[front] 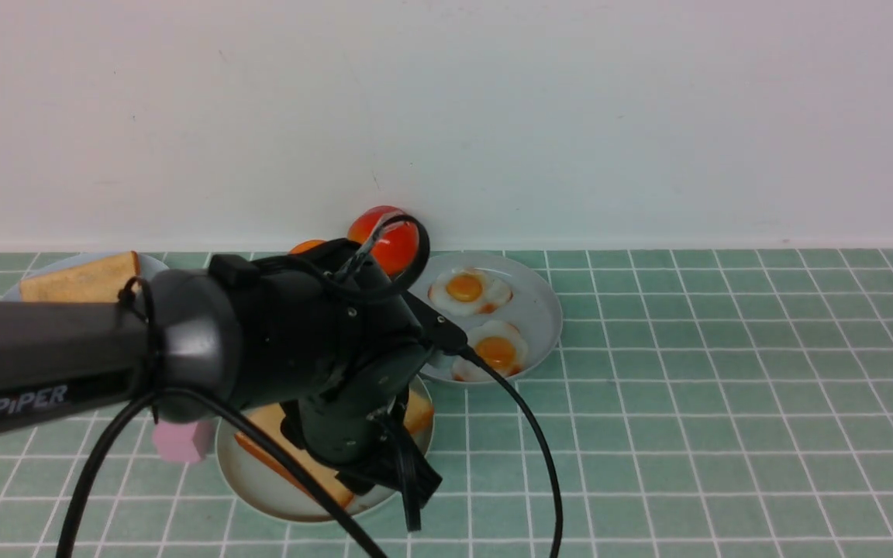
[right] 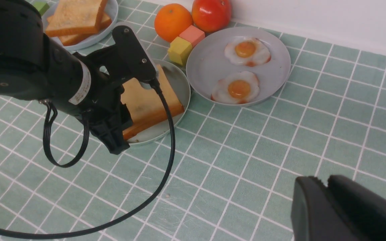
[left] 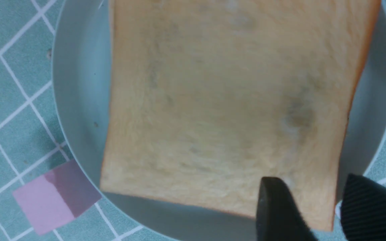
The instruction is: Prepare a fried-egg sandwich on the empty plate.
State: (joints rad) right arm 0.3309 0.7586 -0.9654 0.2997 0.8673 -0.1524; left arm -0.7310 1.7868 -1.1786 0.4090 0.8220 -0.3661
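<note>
Black left arm (front: 43, 364) bent over plate (front: 253, 484), fingers (left: 276, 211) parted astride toast (left: 226, 110)

So the left arm (front: 43, 364) stretches in low from the side, wrist bent so the left gripper (left: 313, 183) points straight down, jaws apart. Meanwhile the right gripper (right: 327, 182) hangs well off to the right, fingers pretty much together, empty.

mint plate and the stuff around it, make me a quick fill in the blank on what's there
1. The mint-green plate holds ___ toast slice.
2. The grey-blue plate beside it holds ___ fried eggs.
3. The spare toast slices lie ___ on the other grey-blue plate.
Missing words: one; two; stacked.
</note>
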